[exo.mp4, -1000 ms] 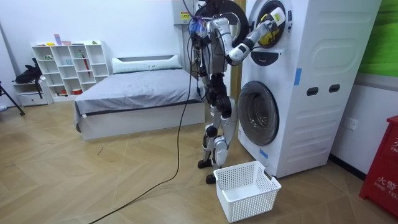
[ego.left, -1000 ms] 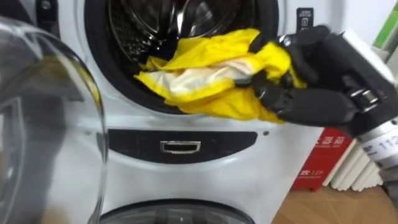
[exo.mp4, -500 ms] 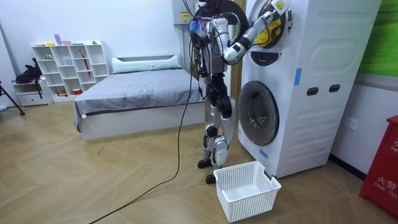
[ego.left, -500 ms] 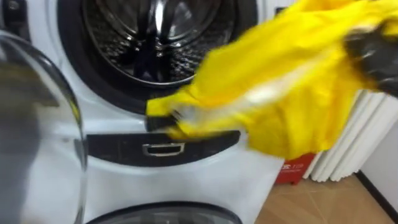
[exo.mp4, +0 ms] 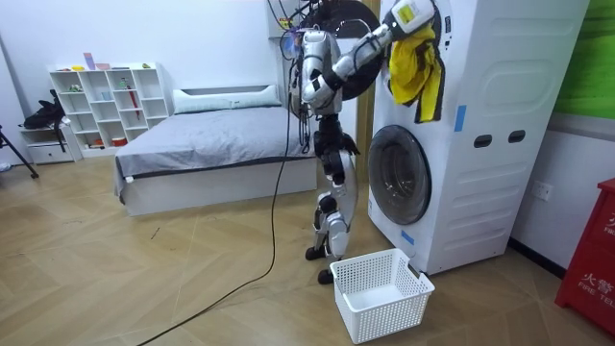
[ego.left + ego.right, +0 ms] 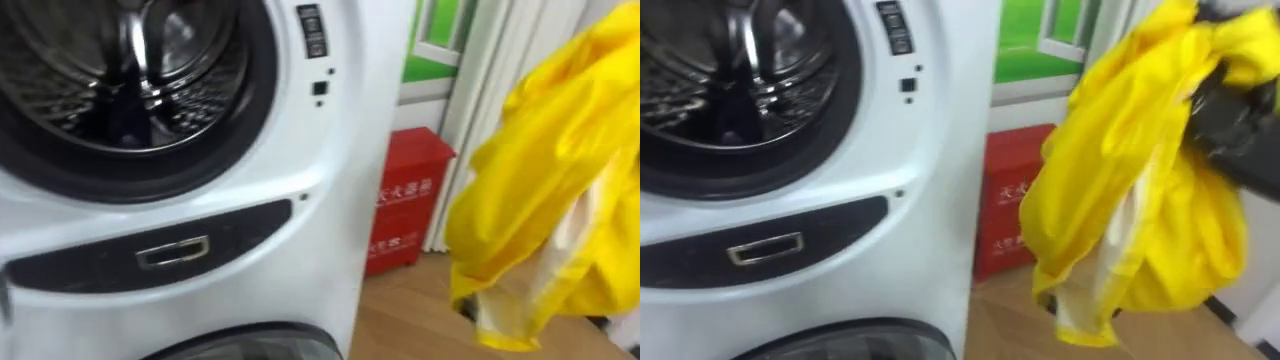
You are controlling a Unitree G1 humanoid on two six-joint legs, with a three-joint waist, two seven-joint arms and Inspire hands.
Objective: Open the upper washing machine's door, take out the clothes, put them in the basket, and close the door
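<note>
Far left is the washing machine [image 6: 325, 180] front, with its open drum [image 6: 110, 90] and a dark panel [image 6: 150, 255] underneath. Next over, a red box [image 6: 405, 200] sits on the floor by the wall. Then the yellow garment [image 6: 1140, 180], clear of the drum and dangling in the air, with its top bunched in the right hand [image 6: 1238, 125], dark fingers clamped round the cloth. In the room view a white laundry basket [image 5: 380, 293] sits on the floor by the robot's feet.

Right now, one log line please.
right robot hand: shut on yellow garment | garment: clear of drum | basket: on floor by washing machine
</note>
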